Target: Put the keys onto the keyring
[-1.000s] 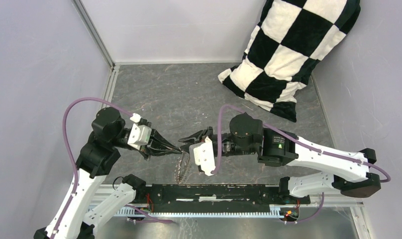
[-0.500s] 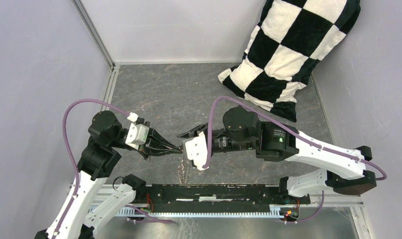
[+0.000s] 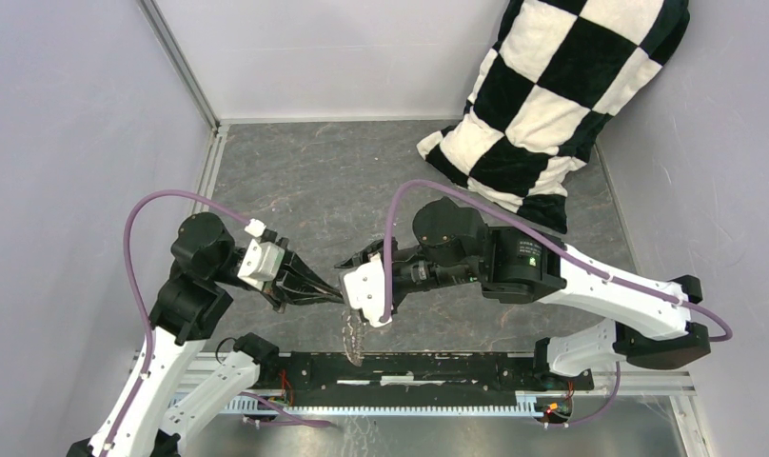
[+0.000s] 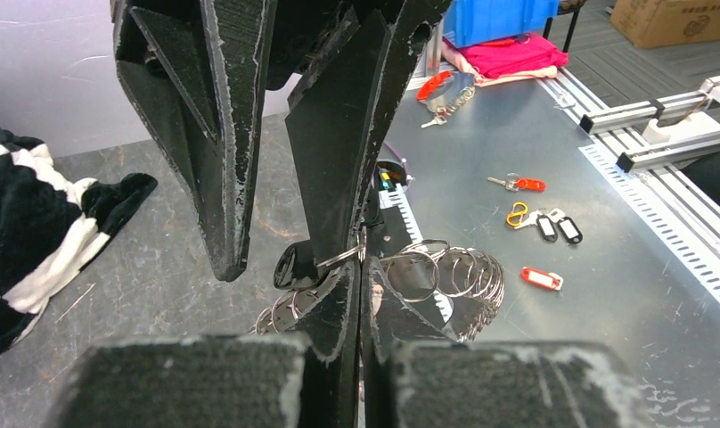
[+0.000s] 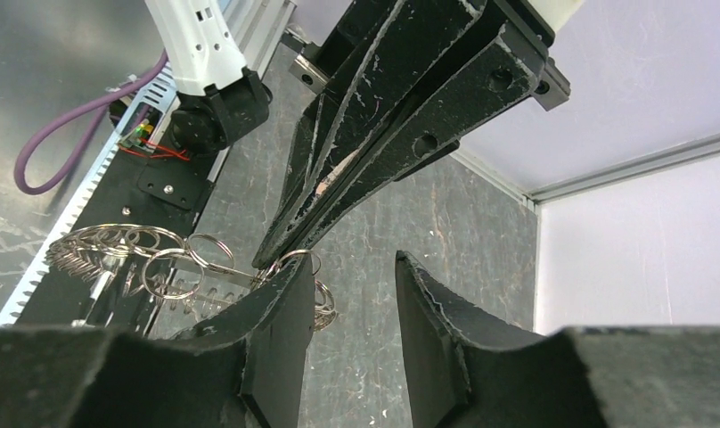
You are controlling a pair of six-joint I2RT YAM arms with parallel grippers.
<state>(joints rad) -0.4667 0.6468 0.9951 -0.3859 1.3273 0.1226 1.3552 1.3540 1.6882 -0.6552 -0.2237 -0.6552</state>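
Near the front edge of the table [image 3: 295, 181], the left gripper [image 4: 360, 294] pinched the keyring [image 4: 445, 276] tight, ready for threading. The right gripper [image 5: 349, 263] stood spread and empty beside it; next it probably needed a key.

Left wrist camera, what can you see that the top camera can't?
Only the left wrist camera shows the colourful key tags lying on the shiny metal bench beyond the table, and a blue bin and a pink cloth further back. Only the top camera shows the whole left arm and right arm from above. Both show the grey table, the checked pillow, the left gripper shut on the hanging keyring, and the right gripper open beside it.
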